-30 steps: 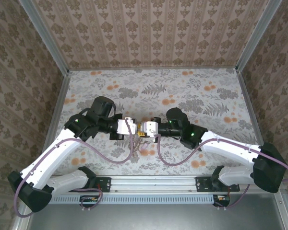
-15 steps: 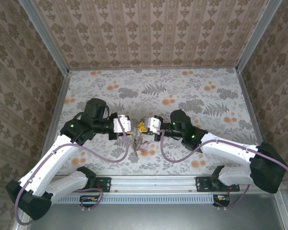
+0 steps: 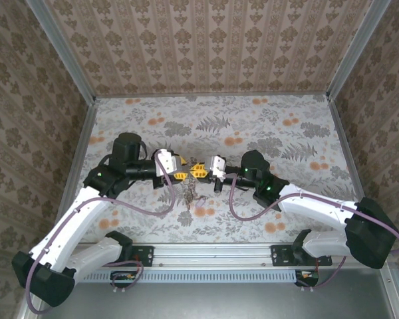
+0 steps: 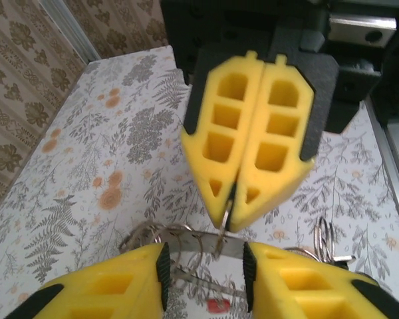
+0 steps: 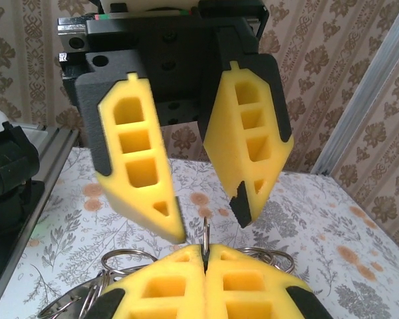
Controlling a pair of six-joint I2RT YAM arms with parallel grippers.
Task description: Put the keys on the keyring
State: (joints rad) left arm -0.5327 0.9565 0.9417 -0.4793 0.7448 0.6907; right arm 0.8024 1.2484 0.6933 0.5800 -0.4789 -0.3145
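A bench (image 3: 286, 133) covered in a floral cloth of grey ferns and orange blossoms sits inside a booth with walls (image 3: 206, 46) of brown patterned wallpaper. Aluminium posts (image 3: 60, 50) run down the booth's corners. A metal rail (image 3: 213, 256) crosses the near edge, where both arms are bolted. Bare cloth stretches to the back wall and out to both sides of the arms, which meet over the middle of the bench.

The right gripper (image 3: 200, 171) points left. Its yellow fingers (image 4: 249, 146) are clenched tight together on a thin metal loop (image 4: 225, 214), which stands up between the fingertips in the right wrist view.

The left gripper (image 3: 179, 175) faces it, just beside it. Its yellow fingers (image 5: 136, 159) are spread apart and released. The loop sits in line with the gap between them, and whether either finger touches it cannot be told.

Below the loop hangs a bunch of metal rings. Among them the keyring (image 4: 193, 244) shows as a flat grey band. Of the keys (image 4: 218, 305), one small red head can be seen lowest in the bunch. From above, the bunch (image 3: 188, 193) appears just below the two grippers, over the cloth. More wire rings (image 4: 326, 234) show by the left gripper's right finger.
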